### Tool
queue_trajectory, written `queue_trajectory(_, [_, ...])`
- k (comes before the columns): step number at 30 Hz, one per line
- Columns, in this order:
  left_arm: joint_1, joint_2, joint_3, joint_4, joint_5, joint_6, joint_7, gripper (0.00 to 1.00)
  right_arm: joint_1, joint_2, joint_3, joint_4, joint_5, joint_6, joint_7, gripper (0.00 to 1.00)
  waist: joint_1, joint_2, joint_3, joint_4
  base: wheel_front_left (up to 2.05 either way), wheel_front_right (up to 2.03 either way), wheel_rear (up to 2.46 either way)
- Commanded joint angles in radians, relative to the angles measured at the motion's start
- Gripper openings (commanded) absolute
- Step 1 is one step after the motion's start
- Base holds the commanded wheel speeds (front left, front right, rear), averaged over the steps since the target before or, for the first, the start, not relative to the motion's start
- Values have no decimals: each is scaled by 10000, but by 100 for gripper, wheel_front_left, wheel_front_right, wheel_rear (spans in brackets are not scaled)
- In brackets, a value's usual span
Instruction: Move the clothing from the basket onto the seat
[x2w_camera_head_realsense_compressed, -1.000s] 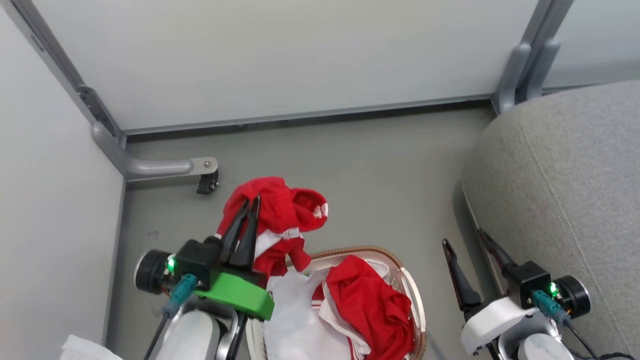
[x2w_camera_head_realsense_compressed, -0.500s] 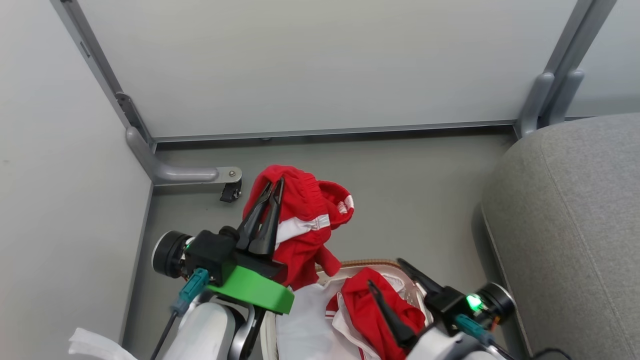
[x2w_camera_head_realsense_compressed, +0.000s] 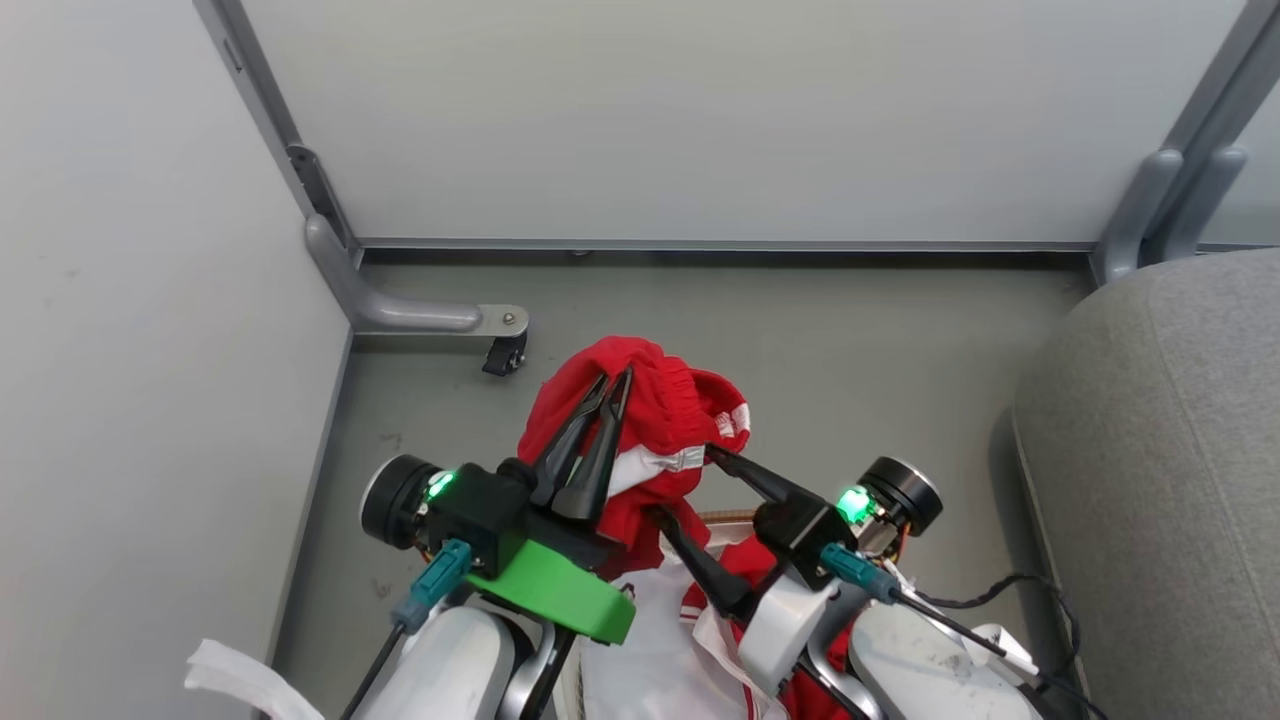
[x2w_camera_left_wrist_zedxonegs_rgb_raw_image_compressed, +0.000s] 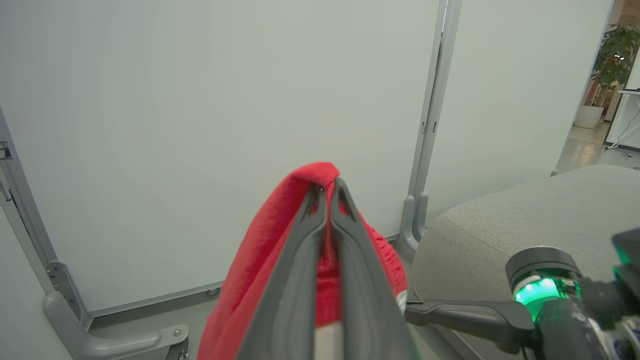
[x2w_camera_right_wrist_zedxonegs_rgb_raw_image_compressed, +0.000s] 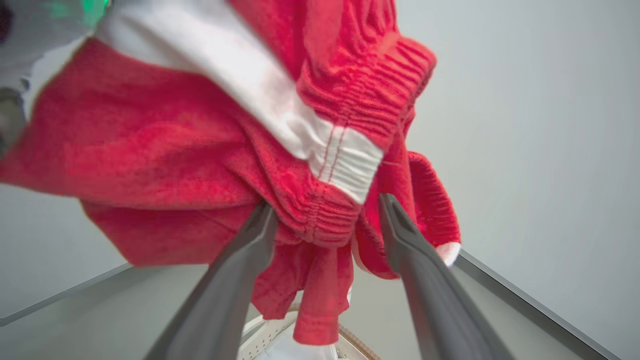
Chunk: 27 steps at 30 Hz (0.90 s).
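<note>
1. Head view: nearest the camera, the oval white perforated plastic basket (x2w_camera_head_realsense_compressed: 728, 518) with its brown woven rim is largely covered by two pale forearms. Its white liner sheet (x2w_camera_head_realsense_compressed: 650, 660) and a red and white garment (x2w_camera_head_realsense_compressed: 742, 558) lying inside are seen between them.
2. Above the basket, the left gripper (x2w_camera_head_realsense_compressed: 615, 376) is raised with its two long dark fingers pressed together on the top fold of a banded red garment (x2w_camera_head_realsense_compressed: 670, 415), soft bright fabric with a broad white stripe. The banded red garment is hung from that pinch, clear of the basket, with its lower end dangling over the rim.
3. Just beside it, the right gripper (x2w_camera_head_realsense_compressed: 684, 482) is set against the lower part of the banded red garment. Its fingers are spread wide, one on either side of the hanging bunch, and are not closed on it.
4. Left wrist view: the left gripper (x2w_camera_left_wrist_zedxonegs_rgb_raw_image_compressed: 330, 189) is seen clamped at the tips, with red fabric (x2w_camera_left_wrist_zedxonegs_rgb_raw_image_compressed: 250, 280) draped over and around them. One finger (x2w_camera_left_wrist_zedxonegs_rgb_raw_image_compressed: 465, 315) of the right gripper is seen at the lower right.
5. Right wrist view: a gathered elastic edge and the white stripe of the banded red garment (x2w_camera_right_wrist_zedxonegs_rgb_raw_image_compressed: 175, 150) are framed between the parted fingers of the right gripper (x2w_camera_right_wrist_zedxonegs_rgb_raw_image_compressed: 327, 204). The basket (x2w_camera_right_wrist_zedxonegs_rgb_raw_image_compressed: 272, 340) is glimpsed below.
6. Farther off in the head view, a grey floor (x2w_camera_head_realsense_compressed: 850, 340) is bounded by pale partition panels (x2w_camera_head_realsense_compressed: 700, 120), and a metal foot with a small black caster (x2w_camera_head_realsense_compressed: 495, 355) is fixed at the corner.
7. A large grey woven-fabric upholstered seat (x2w_camera_head_realsense_compressed: 1160, 450) with a rounded edge is placed at the right, well apart from the held garment.
</note>
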Motion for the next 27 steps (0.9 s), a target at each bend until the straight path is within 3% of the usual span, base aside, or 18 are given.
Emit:
queue_trajectory(1, [-230, 13, -66, -3, -118, -27, -3, 0, -182, -29, 133, 22, 81, -10, -48, 100, 1, 0, 112, 184, 0, 0, 0])
queue_trajectory(3, [-251, 16, -164, 2, -119, -27, -3, 0, -344, -38, 299, 21, 278, -10, -48, 100, 1, 0, 155, 283, 0, 0, 0])
queue_trajectory(4, [-271, 16, -208, 14, -125, -27, -3, 0, -405, -39, 347, 38, 340, -10, -48, 82, 1, 0, 169, 315, 0, 0, 0])
queue_trajectory(5, [-300, 14, -255, 40, -155, -27, -2, 0, -485, -35, 478, 64, 467, -10, -48, 33, 1, 0, 183, 348, 0, 0, 0])
queue_trajectory(6, [-316, 14, -285, 48, -162, -27, -2, 0, -529, -30, 562, 82, 528, -10, -48, 0, 1, 0, 193, 367, 0, 0, 0])
queue_trajectory(12, [-315, 14, -216, 95, -172, -26, -2, 0, -514, -36, 523, 6, 748, -10, -48, 0, 1, 0, 223, 339, 0, 0, 0])
queue_trajectory(13, [-269, 14, -173, 121, -216, -21, -2, 15, -454, -38, 476, -18, 742, -10, -48, 0, 1, 0, 218, 289, 0, 0, 0])
queue_trajectory(14, [-205, 14, -158, 225, -231, -16, 1, 100, -400, -38, 461, -40, 732, -10, -48, 0, 1, 0, 208, 228, 0, 0, 0])
queue_trajectory(20, [-16, 14, 157, 394, -16, 36, 1, 100, 40, -35, 97, -344, 794, -10, -50, 0, 1, 0, 182, -454, 0, 0, 0])
queue_trajectory(27, [268, 15, 516, 484, 192, 3, 1, 100, 640, -34, -113, -774, 679, -10, -48, 0, 1, 0, 132, -2266, 0, 0, 0])
